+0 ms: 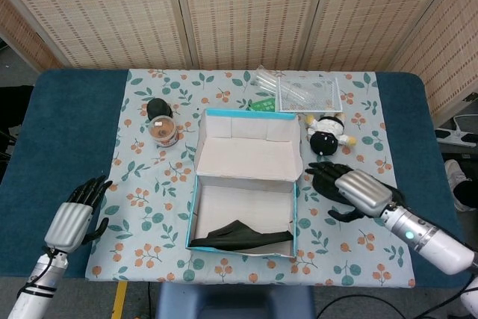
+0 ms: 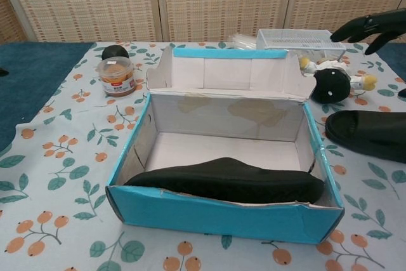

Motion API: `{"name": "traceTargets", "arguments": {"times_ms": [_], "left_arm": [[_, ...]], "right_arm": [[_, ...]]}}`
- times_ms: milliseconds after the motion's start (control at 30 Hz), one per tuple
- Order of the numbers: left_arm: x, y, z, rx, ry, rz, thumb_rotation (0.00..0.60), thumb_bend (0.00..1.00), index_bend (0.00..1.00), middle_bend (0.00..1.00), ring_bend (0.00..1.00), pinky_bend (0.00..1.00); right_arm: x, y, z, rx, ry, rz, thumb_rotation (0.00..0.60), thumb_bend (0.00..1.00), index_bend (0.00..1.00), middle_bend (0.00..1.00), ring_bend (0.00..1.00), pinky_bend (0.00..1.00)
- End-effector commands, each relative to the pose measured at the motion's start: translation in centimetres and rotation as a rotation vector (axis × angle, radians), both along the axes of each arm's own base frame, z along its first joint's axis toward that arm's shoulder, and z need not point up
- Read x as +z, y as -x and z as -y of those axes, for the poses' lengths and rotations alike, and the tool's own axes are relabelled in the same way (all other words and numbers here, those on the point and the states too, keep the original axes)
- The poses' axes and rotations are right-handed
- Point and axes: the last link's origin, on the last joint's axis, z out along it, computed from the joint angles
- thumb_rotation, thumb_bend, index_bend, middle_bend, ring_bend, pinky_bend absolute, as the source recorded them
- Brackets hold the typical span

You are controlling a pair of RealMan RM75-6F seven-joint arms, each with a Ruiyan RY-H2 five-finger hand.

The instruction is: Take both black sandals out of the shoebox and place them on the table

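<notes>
Half the job looks done: one black sandal [image 2: 371, 132] lies flat on the floral tablecloth [image 1: 149, 207] just right of the shoebox [image 1: 245, 184], while the second sandal [image 2: 228, 181] rests inside the box along its near wall. The right hand [image 1: 352, 188] hovers with fingers spread and nothing in it, above the sandal on the table and pointing toward the box; in the head view it hides most of that sandal. The left hand [image 1: 73, 218] sits well apart at the near left of the table, fingers loosely extended and holding nothing. By my reading, the step in hand is the reach for the remaining sandal. That calls for bringing a hand over the blue rim, down into the box, and closing on the sandal's strap or sole without dragging the light cardboard box along.
</notes>
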Motion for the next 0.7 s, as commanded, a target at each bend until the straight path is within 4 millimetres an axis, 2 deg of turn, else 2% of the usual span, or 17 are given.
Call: {"name": "traceTargets", "arguments": {"times_ms": [33,367,467,700], "left_arm": [[0.2,0.2,0.1,0.001,-0.003,0.006,0.600,0.45,0.00,0.00,0.00,0.14],[1.0,0.6,0.1,0.001,-0.025,0.013,0.600,0.45,0.00,0.00,0.00,0.14],[1.4,0.7,0.2,0.004,-0.033,0.017,0.600,0.45,0.00,0.00,0.00,0.14],[1.8,1.0,0.1,0.013,-0.039,0.027,0.600,0.45,0.00,0.00,0.00,0.14]], "right_arm": [[-2.9,-4.0,-1.3,0.159,-0.053,-0.054,0.600,0.24,0.00,0.00,0.00,0.12],[-10.0,-9.0,-0.6,0.210,-0.196,-0.077,0.600,0.24,0.00,0.00,0.00,0.01],[-10.9,-9.7,-0.8,0.233,-0.212,-0.088,0.600,0.24,0.00,0.00,0.00,0.00],[-12.3,-10.0,-1.3,0.236,-0.248,-0.140,0.600,0.24,0.00,0.00,0.00,0.00]]}}
